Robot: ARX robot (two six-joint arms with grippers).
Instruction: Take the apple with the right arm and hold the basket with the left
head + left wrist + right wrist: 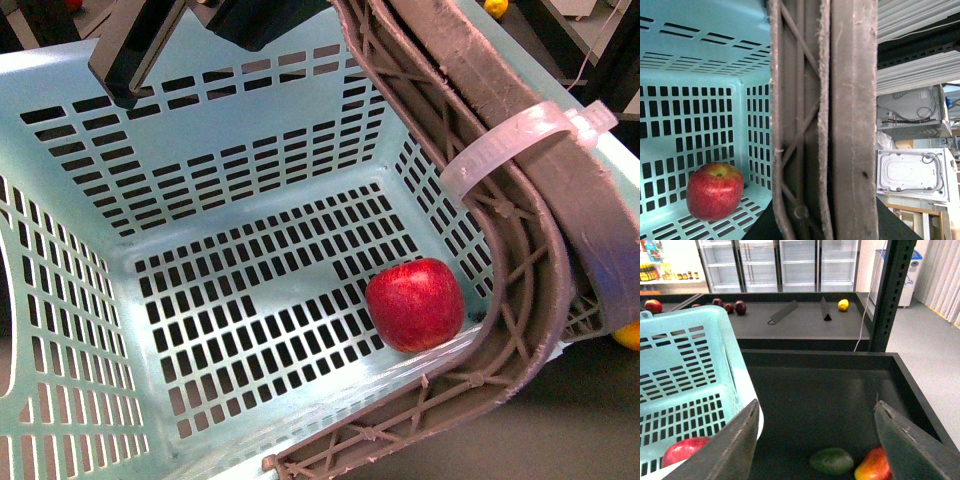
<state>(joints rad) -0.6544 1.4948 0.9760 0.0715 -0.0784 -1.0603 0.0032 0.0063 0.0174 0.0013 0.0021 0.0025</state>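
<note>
Right hand hangs with its 2 fingers spread wide and nothing between them, angled down over the dark desk, just beside the outer wall of the basket. Below it on the desk lie a green avocado and an orange-red fruit, near each other. The apple rests on the basket's slotted floor, at about 4 o'clock in the front view, close under the brown-grey handle, which carries a white zip tie. That handle fills the left wrist view, and I cannot tell the left hand's grip.
</note>
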